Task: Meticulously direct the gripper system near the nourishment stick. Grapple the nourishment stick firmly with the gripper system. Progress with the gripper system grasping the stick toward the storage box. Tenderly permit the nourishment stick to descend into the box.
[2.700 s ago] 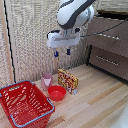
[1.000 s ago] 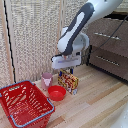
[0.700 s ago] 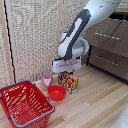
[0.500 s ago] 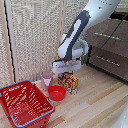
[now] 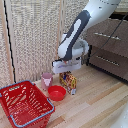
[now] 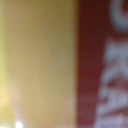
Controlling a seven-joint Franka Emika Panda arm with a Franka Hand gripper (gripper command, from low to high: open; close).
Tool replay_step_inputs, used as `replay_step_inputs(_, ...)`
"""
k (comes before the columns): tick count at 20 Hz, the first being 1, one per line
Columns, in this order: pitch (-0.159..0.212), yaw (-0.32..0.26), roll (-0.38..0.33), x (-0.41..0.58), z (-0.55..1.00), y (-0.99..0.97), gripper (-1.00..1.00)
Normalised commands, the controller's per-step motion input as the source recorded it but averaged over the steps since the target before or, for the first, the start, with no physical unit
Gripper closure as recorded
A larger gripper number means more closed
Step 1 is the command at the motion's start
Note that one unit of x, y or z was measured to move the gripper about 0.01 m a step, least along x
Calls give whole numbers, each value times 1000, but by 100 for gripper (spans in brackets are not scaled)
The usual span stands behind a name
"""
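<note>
**Gripper sitting right on top of the snack packet**

Going left to right in the exterior view: red basket (image 5: 27,104) on the wooden table (image 5: 95,105), then pink cup (image 5: 47,79), small red bowl (image 5: 56,93), and the snack packet (image 5: 69,82) standing just beside the bowl. The gripper (image 5: 67,71) is down over the packet's top; the fingers are slightly open and closing. Wrist view is a blurry yellow-and-red packet (image 6: 45,65) close-up.
</note>
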Motion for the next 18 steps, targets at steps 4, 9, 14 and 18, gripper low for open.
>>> replay_step_inputs(4,73,-5,52,70,974,-72,100)
replay_step_inputs(9,55,-18,36,96,998,42,100)
replay_step_inputs(14,44,-1,44,77,982,278,100)
replay_step_inputs(18,57,2,67,42,894,577,100)
